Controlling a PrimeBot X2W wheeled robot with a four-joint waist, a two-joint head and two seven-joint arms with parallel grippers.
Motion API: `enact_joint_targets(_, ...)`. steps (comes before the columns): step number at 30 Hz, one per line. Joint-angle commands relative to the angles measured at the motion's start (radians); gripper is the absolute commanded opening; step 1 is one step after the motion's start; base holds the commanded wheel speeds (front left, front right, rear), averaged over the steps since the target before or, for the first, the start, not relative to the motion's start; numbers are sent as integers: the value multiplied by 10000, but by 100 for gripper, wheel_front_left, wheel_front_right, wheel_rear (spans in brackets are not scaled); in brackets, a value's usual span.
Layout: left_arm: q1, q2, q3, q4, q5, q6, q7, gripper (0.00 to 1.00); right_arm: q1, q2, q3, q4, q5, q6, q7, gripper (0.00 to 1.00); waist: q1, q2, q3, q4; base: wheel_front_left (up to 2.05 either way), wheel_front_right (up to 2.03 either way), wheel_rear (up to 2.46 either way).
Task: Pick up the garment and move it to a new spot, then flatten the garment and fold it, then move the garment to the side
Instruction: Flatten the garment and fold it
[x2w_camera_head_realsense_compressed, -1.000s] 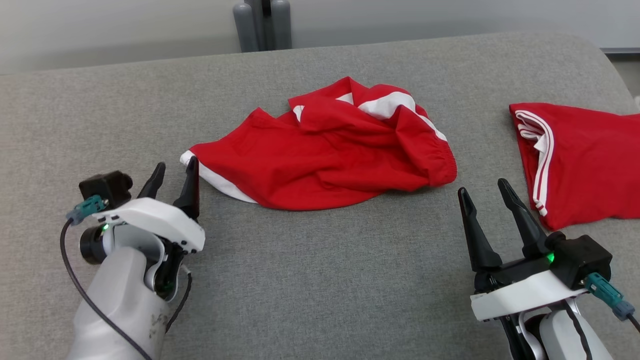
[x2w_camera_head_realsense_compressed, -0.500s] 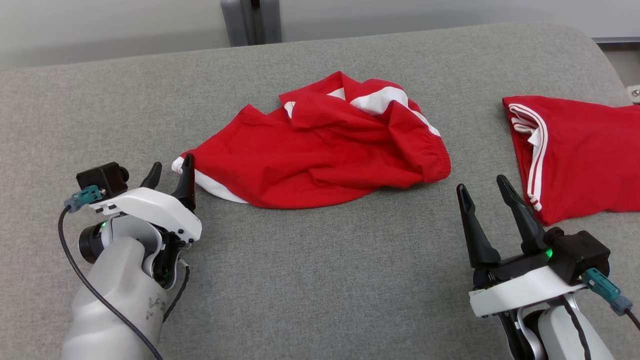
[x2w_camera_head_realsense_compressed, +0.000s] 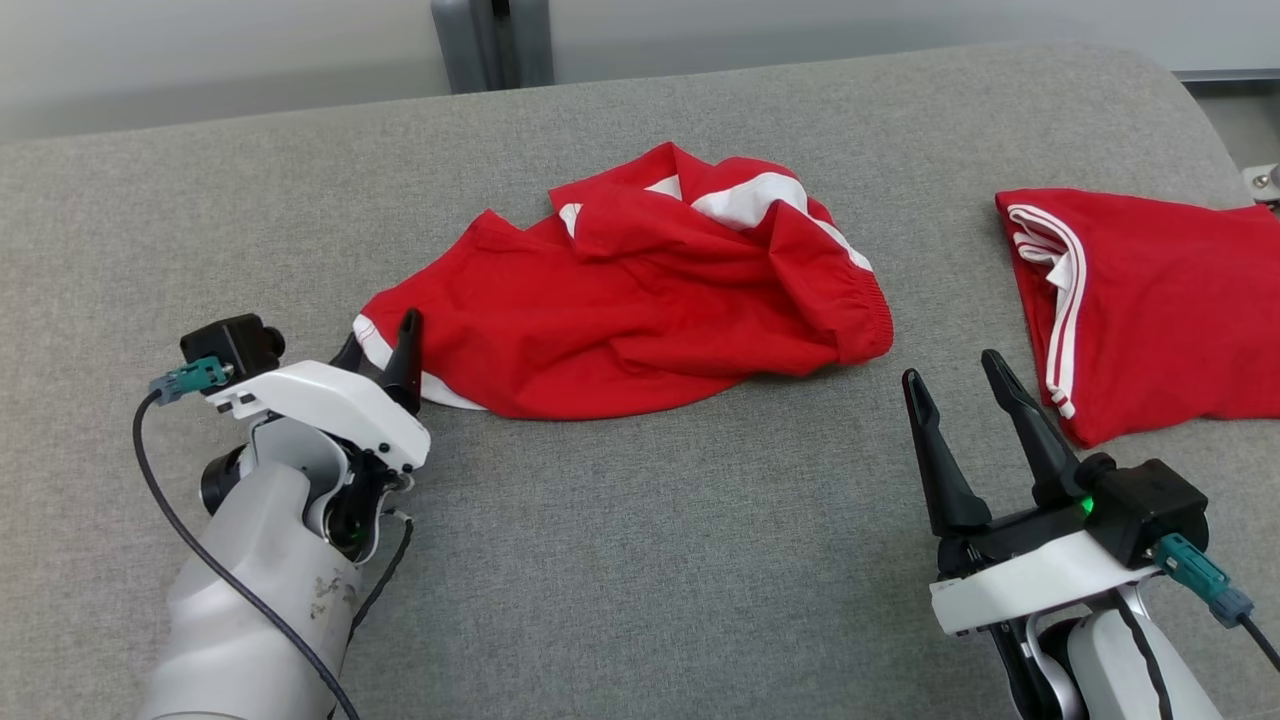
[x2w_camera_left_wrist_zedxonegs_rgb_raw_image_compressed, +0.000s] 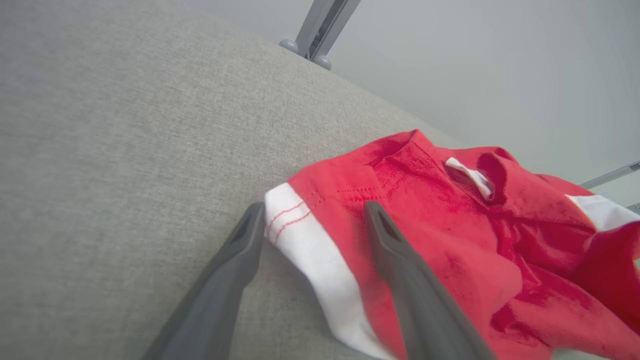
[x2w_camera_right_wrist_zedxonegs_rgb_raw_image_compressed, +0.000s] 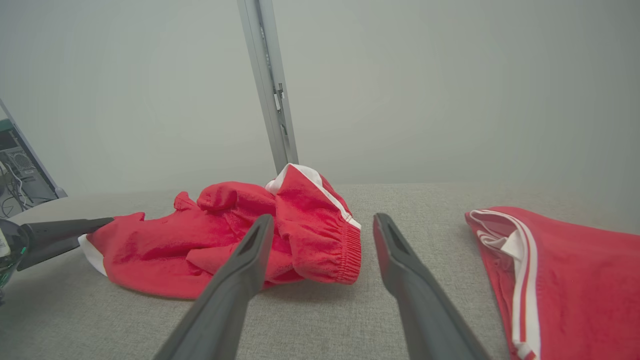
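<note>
**Left tool straddles the hem corner; a clean pinch comes first**

Nearest the robot, the left tool (x2w_camera_head_realsense_compressed: 380, 340) stands wide. Its fingers sit either side of the white hem corner (x2w_camera_left_wrist_zedxonegs_rgb_raw_image_compressed: 300, 235) of the crumpled red garment (x2w_camera_head_realsense_compressed: 640, 310), which lies mid-counter. In the left wrist view one finger is over bare cloth-covered surface beside the hem and the other over the red fabric. Nothing is gripped yet. The right tool (x2w_camera_head_realsense_compressed: 950, 365) is also wide and empty, short of the elastic waistband (x2w_camera_head_realsense_compressed: 870, 310) and apart from it.

The step in hand looks like the first pick-up. To do it well, the left tool probably needs to drop low enough for one finger to slip under the hem. It should then close on the whole white band, not on a single loose fold. A second hold at the waistband end would likely lift the cloth spread out, not bunched.

The grey counter (x2w_camera_head_realsense_compressed: 640, 560) in front of the garment and between the tools offers a broad bare stretch for a new spot. On the right, a second red garment (x2w_camera_head_realsense_compressed: 1150, 310) lies near the right tool and close to the counter's edge, so a swing that way could drag it. Behind the garment a bare band runs to the far edge, where a grey post (x2w_camera_head_realsense_compressed: 490, 45) stands.
</note>
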Motion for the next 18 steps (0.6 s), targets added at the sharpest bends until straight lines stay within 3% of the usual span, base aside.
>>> enact_joint_targets(1, 28, 68, -57, -96, -82, -56, 33, 100, -63, -68, -41, 4, -5, 3, -31, 100, 0, -1, -13, -3, 0, 0, 0)
enact_joint_targets(2, 141, 55, -229, -257, -239, -54, 135, 47, -54, -64, -22, 19, 3, 3, -33, 100, 0, -1, -47, -3, 0, 0, 0)
enact_joint_targets(3, 141, 55, -229, -257, -239, -54, 135, 47, -54, -64, -22, 19, 3, 3, -33, 100, 0, -1, -47, -3, 0, 0, 0)
enact_joint_targets(4, 184, 54, -286, -349, -341, -49, 158, 13, -44, -63, -16, 32, 7, 5, -31, 100, 0, -1, -71, 3, 0, 0, 0)
enact_joint_targets(5, 217, 52, -347, -423, -401, -50, 151, 0, -28, -59, -10, 48, 3, 3, -33, 100, 0, -1, -109, 12, 0, 0, 0)
enact_joint_targets(18, 606, 589, -448, -1404, -1365, -43, -1024, 0, 314, 3, 108, 223, -69, 3, -33, 100, 0, -1, -841, 255, 0, 0, 0)
